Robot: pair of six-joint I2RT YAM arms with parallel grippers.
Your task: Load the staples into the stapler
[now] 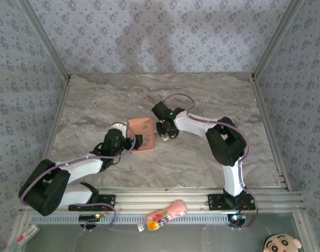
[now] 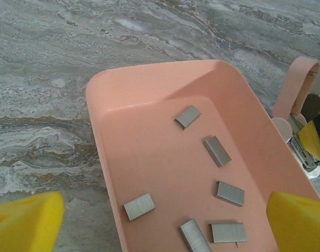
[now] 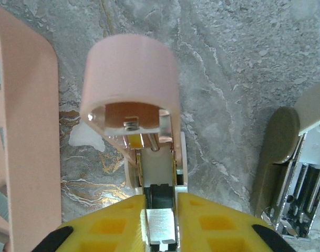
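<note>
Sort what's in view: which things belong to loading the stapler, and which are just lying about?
Job in hand: staples; stapler; salmon tray holding the staples.
Lying about: pink bottle; olive stapler; cartoon-face figure.

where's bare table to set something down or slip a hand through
Bare table: the far strip between the tray and the back wall, the right side past the right arm, and the near band before the rail. Crowded: the centre, where the left gripper, right gripper and stapler sit at the tray.
</note>
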